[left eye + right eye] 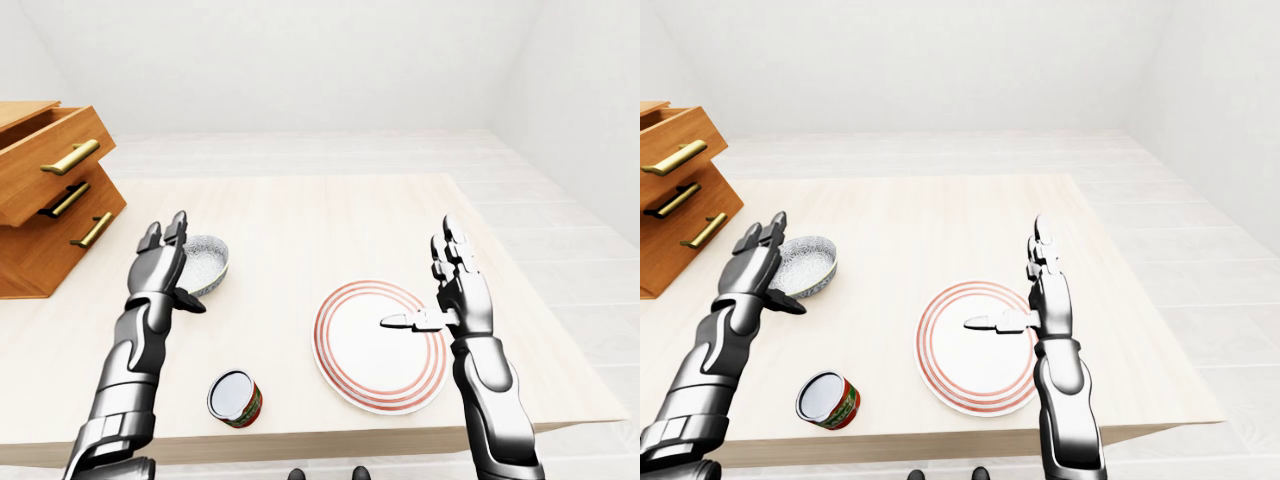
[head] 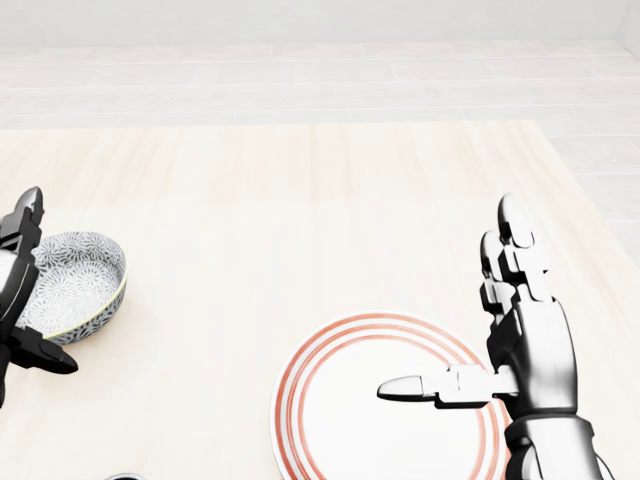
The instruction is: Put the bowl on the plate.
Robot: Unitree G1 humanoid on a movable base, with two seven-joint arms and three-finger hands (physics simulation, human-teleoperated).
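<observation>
Reaching for the bowl (image 1: 205, 263) on the table (image 1: 300, 215), well to the left of the plate (image 1: 372, 362). Both hands open: left hand (image 1: 160, 274) beside the bowl, right hand (image 1: 461, 300) by the plate. Next: grab and lift.

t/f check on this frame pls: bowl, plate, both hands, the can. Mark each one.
1. The bowl sits on the plate. False: it rests on the table, left of the plate in the left-eye view and apart from it.
2. The right hand is open, with its thumb reaching over the plate. True.
3. The left hand is shut on the bowl. False: its fingers stand open at the bowl's left side.
4. A red can is on the table, below the bowl in the left-eye view. True.
</observation>
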